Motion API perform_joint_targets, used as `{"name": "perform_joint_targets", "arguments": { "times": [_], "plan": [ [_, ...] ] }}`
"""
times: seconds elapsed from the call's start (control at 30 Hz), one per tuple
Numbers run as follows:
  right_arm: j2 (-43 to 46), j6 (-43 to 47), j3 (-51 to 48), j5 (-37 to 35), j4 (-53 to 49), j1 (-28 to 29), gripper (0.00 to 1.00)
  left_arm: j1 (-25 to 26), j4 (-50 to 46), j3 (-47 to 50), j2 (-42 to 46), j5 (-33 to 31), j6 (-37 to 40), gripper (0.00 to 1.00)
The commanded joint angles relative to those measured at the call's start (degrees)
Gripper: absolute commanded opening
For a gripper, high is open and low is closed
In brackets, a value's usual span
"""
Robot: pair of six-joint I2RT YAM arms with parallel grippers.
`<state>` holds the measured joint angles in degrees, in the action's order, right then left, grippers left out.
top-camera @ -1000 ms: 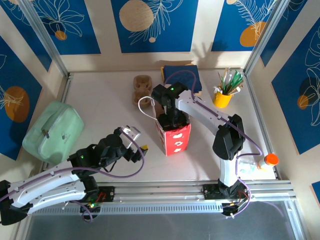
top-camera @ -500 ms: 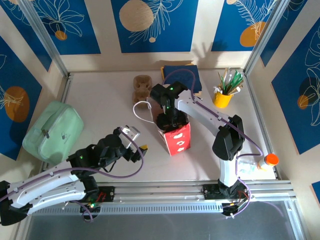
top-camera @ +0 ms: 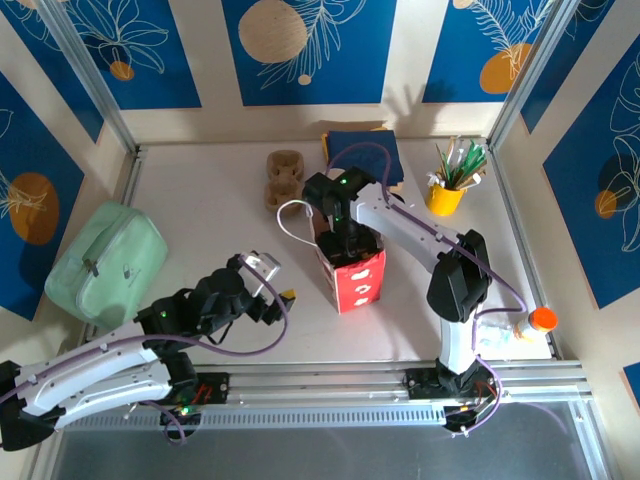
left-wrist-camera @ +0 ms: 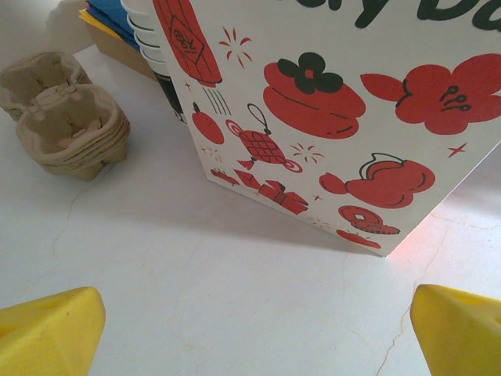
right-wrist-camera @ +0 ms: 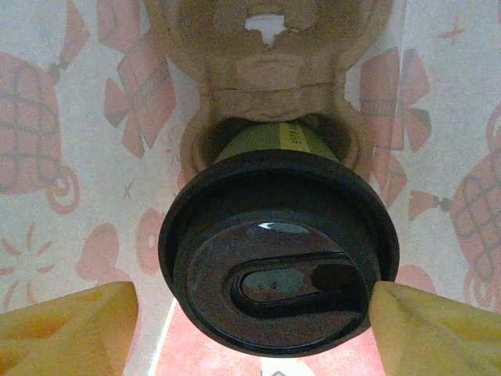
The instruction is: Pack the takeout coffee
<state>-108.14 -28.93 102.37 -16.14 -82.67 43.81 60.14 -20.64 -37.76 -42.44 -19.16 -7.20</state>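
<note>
Top view first: the right gripper [top-camera: 343, 243] is down in the mouth of the red-and-white paper bag [top-camera: 352, 272] mid-table. The left gripper [top-camera: 264, 272] hangs near the bag's left side, not touching it. From up here the arm covers the bag's opening, so you get the layout and not much else.

Left wrist: yellow fingertips [left-wrist-camera: 47, 333] sit in the bottom corners, spread wide with nothing between them but table. It's looking at the bag's printed side, with a stack of pulp carriers [left-wrist-camera: 66, 117] beyond.

Right wrist is the one that looks straight into the bag. The takeout coffee [right-wrist-camera: 278, 266] stands upright inside, its green wall tucked into a cardboard carrier [right-wrist-camera: 270, 55]. The jaws straddle the black lid with a sliver of gap on one side, so I read them as loose, not clamped.

Handling-wise, my guess is that it's light but top-heavy if full. The paper wall is soft, and the lid is slick and could pop off. I'd grab just under the rim, where it's stiffest.
</note>
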Motion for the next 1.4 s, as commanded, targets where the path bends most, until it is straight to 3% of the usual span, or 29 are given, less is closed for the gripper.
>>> {"name": "perform_joint_targets", "arguments": {
  "times": [0.0, 0.33, 0.63, 1.37],
  "plan": [
    [2.0, 0.4, -0.6, 0.0, -0.3, 0.0, 0.78, 0.4, -0.6, -1.6, -0.7, 0.0, -0.2, 1.00],
    [1.4, 1.3, 0.1, -2.1, -1.9, 0.0, 0.78, 0.3, -0.5, -1.7, -1.0, 0.0, 0.0, 1.00],
    [3.5, 2.3, 1.2, 4.0, 0.6, -0.2, 0.79, 0.3, -0.6, -1.6, -1.0, -0.2, 0.0, 1.00],
    [5.4, 0.2, 3.3, 5.8, 0.2, -1.7, 0.80, 0.4, -0.5, -1.4, -1.0, -0.1, -0.1, 1.00]
  ]
}}
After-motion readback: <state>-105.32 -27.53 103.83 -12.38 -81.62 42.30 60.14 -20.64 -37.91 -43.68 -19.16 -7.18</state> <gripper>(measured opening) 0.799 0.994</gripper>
